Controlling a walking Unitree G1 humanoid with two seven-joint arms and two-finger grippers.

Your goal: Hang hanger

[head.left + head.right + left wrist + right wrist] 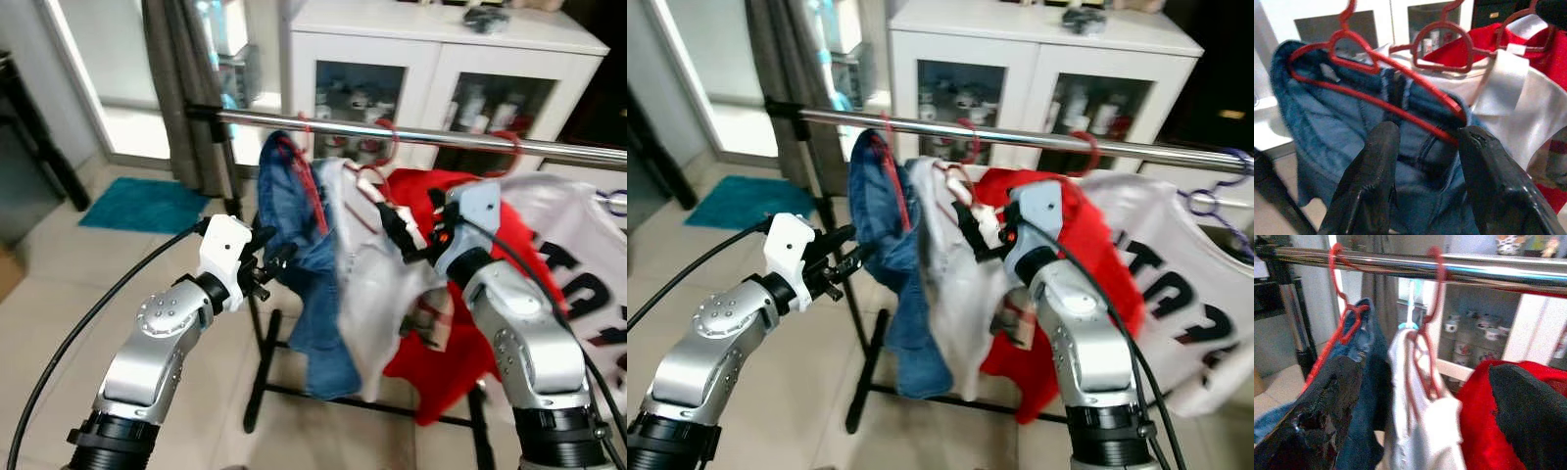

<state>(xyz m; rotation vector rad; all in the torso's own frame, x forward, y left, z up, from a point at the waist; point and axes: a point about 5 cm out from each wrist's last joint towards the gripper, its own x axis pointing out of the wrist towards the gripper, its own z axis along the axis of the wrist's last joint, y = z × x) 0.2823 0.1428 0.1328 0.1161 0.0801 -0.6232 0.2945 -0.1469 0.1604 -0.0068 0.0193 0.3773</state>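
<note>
On the left I see my left gripper [276,262] with its fingers [1367,186] spread apart, holding nothing, just beside the jeans [304,255]. The jeans hang on a red hanger [1376,73] whose hook is over the rail [411,134]. Next to them a white shirt [367,284] hangs on a second red hanger [1422,340], also hooked on the rail. My right gripper [397,227] is raised in front of this shirt; its fingers [1327,401] are wide apart and grasp nothing. Further right hang a red garment [490,294] and a white printed shirt [588,264].
</note>
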